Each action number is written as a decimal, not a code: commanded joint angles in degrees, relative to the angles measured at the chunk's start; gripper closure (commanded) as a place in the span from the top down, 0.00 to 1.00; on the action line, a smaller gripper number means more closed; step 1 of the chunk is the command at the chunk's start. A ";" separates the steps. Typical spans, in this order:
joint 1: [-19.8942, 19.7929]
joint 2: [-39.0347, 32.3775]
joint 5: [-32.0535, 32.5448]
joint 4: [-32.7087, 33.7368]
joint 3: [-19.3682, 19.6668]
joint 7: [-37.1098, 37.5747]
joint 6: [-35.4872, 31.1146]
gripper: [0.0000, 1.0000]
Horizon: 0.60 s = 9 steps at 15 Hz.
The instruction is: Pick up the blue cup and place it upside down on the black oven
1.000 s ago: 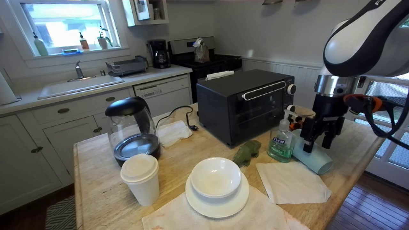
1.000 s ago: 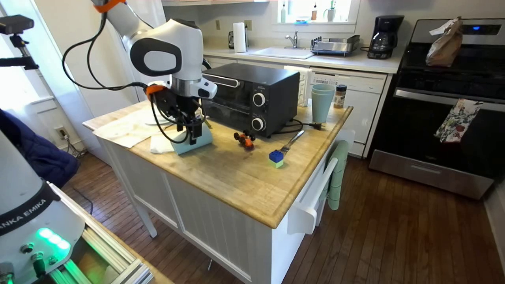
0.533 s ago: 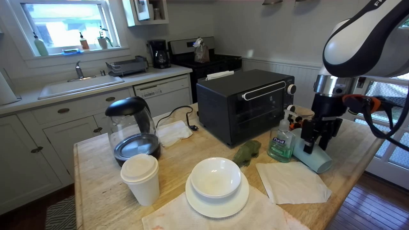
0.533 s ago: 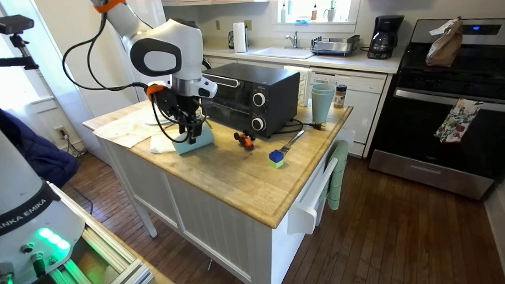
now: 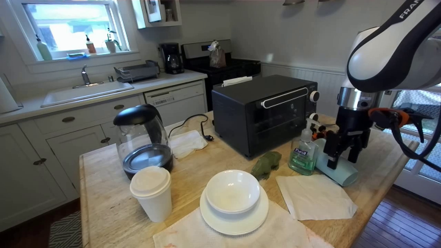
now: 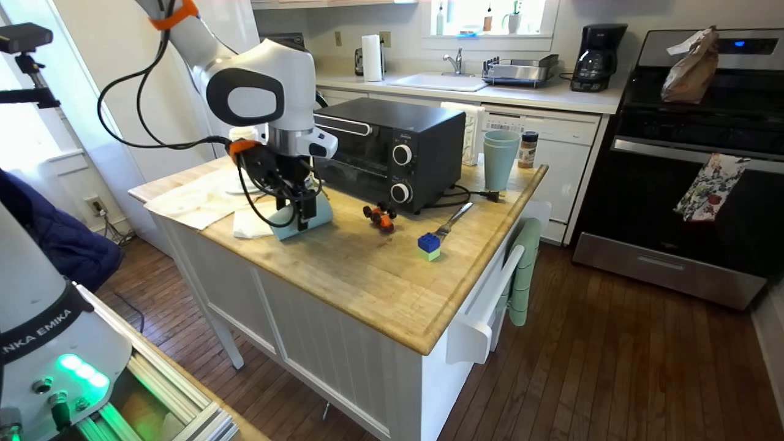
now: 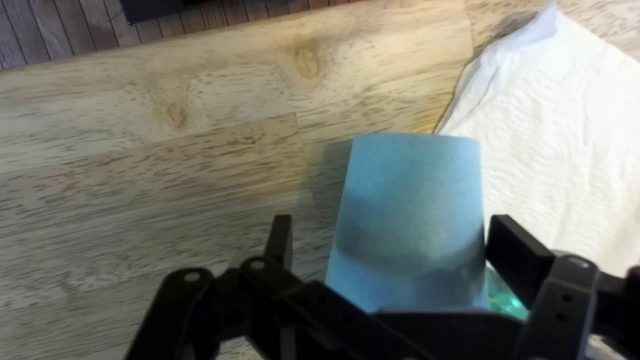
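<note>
Compared with the moments before, the Robotiq gripper (image 5: pixel 343 163) has sunk lower over the pale teal-blue tumbler (image 5: pixel 341 172) in both exterior views, its black fingertips (image 5: pixel 332 164) reaching further down, and the white-and-black Franka arm (image 6: pixel 263 92) has dipped with it.

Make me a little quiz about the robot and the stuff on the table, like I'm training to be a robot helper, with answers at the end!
1. How does the blue cup by the gripper rest?
A) upright
B) on its side
C) upside down

2. How many round knobs show on the front of the black oven?

3. True or false: the gripper is shut tight on the blue cup.

Key:
1. B. It lies on its side on the wooden table.
2. Two, one above the other.
3. False. The gripper is open, with a gap beside the blue cup in the wrist view.
</note>
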<state>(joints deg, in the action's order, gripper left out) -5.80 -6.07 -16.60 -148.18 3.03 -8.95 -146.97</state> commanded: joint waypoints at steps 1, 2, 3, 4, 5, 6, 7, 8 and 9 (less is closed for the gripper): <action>0.35 -1.89 2.35 0.71 0.19 1.93 -1.32 0.75; 0.33 -2.21 2.65 0.80 0.18 2.00 -1.60 0.73; 0.31 -2.48 3.00 0.87 0.18 2.20 -1.83 0.66; 0.29 -2.65 3.26 0.90 0.18 2.32 -2.05 0.57; 0.25 -2.50 3.55 1.00 0.23 2.36 -1.72 0.51; 0.16 -2.07 3.88 1.23 0.32 2.36 -1.02 0.50; 0.02 -1.94 4.35 1.50 0.47 2.19 -0.65 0.50; -0.09 -1.71 5.37 1.82 0.78 2.19 -0.16 0.50; -0.28 -1.41 7.37 2.39 1.26 1.53 1.39 0.50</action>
<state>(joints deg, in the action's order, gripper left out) -5.82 -7.63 -13.42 -147.58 3.23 -8.24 -148.02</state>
